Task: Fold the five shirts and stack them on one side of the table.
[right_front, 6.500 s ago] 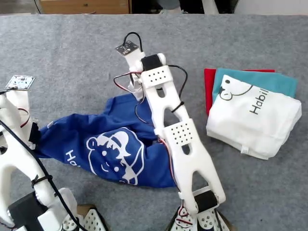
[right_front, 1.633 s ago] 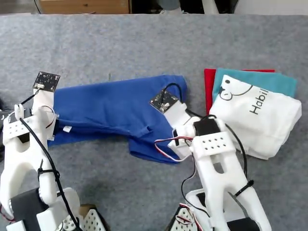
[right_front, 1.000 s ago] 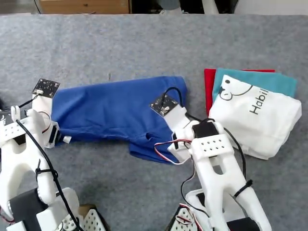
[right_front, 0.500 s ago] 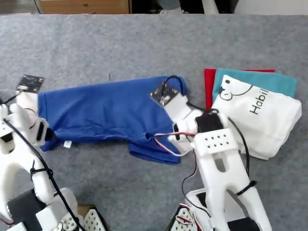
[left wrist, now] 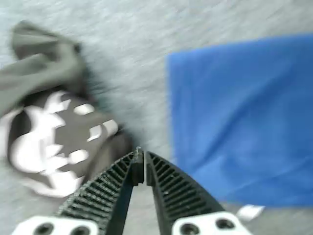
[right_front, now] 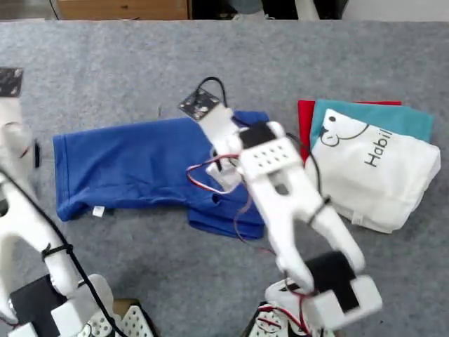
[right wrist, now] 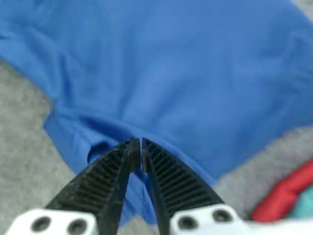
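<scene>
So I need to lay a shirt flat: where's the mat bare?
The far strip of mat beyond the blue shirt and the folded stack; a patch on the shirt's near side. Crowded: the middle, under the right arm.

Desk (right_front: pixel 351 63) seen from above. Centre-left: spread shirt (right_front: pixel 133 165), lying lengthwise left to right, its right end doubled into a fold towards the front edge. Right side: pile of folded shirts (right_front: pixel 351 203) — top shirt (right_front: pixel 382 165) on a middle shirt (right_front: pixel 393 116), on a bottom shirt (right_front: pixel 304 126) whose edge juts out left, just beside the spread shirt. Right gripper (right wrist: pixel 137 147) above the spread shirt's right part. Left gripper (left wrist: pixel 139 164) off its left end, between it and a crumpled shirt (left wrist: pixel 54 122) on the desk.
</scene>
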`<state>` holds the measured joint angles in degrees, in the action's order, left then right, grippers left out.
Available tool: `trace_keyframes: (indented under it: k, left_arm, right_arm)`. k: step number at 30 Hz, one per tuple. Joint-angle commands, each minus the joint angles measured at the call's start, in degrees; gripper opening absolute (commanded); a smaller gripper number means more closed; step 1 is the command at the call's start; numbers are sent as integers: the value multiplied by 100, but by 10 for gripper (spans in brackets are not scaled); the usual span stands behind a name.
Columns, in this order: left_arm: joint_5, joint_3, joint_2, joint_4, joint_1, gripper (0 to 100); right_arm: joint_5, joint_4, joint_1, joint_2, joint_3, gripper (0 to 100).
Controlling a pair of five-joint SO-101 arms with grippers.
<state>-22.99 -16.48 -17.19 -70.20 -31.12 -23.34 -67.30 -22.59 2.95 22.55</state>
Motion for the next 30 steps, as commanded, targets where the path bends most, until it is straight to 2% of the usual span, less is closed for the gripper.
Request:
trace_keyframes:
  k: [1,5,9,17,23,26,30]
  left_arm:
    - [949,154,360,686,725,30]
    - [1776,154,1345,1662,1086,30]
    - [2145,426,2382,2224,1068,29]
    - [2576,1587,3473,2154,673,29]
    - [2576,2123,4396,2136,690,29]
    - [2593,2387,4774,2119,637,29]
    - [2673,2738,4826,1943,585,29]
  right_arm:
    - [97,114,-123,-585,-453,13]
    - [141,114,-308,-848,-462,13]
    - [158,97,-642,-848,-374,13]
    - [114,114,-1354,-760,585,13]
    - [-97,62,-1714,532,1349,13]
    - [-158,62,-1380,1262,1473,13]
    - [-176,114,-343,1719,1262,13]
